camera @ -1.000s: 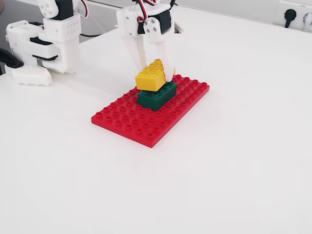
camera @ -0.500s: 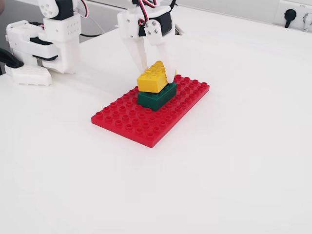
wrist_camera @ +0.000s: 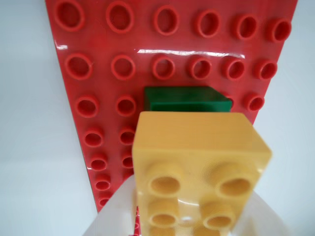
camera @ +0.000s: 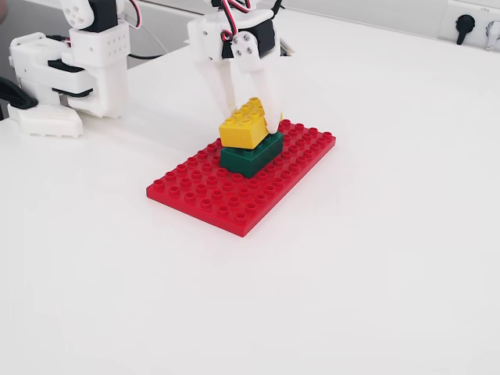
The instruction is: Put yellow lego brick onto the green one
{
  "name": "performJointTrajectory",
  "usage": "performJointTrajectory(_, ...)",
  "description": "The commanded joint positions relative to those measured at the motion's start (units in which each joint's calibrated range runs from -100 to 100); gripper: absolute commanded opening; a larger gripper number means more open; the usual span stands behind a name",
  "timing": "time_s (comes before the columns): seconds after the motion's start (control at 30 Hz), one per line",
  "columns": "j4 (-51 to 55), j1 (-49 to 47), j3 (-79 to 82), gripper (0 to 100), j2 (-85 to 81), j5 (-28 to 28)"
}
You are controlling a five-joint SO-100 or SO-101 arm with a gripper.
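Note:
The yellow lego brick (camera: 244, 125) is held between my white gripper's (camera: 250, 116) fingers, right on top of the green brick (camera: 251, 156). It is slightly tilted and skewed against the green brick. The green brick stands on the flat red studded baseplate (camera: 226, 195), near its middle. In the wrist view the yellow brick (wrist_camera: 197, 157) fills the lower middle. The green brick (wrist_camera: 187, 101) shows just beyond it on the baseplate (wrist_camera: 123, 64). My gripper (wrist_camera: 187, 221) is shut on the yellow brick, with one finger (wrist_camera: 113, 216) on each side.
The baseplate lies on a white table (camera: 375, 258). The arm's white base and motors (camera: 70, 62) stand at the back left. A wall socket (camera: 466, 23) is at the back right.

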Motion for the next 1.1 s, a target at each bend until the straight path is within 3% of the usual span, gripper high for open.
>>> performJointTrajectory(0.0, -0.47, 0.19, -0.03, 15, -0.62, -0.01)
performJointTrajectory(1.07, -2.03, 1.15, -0.94, 15, -0.79, -1.16)
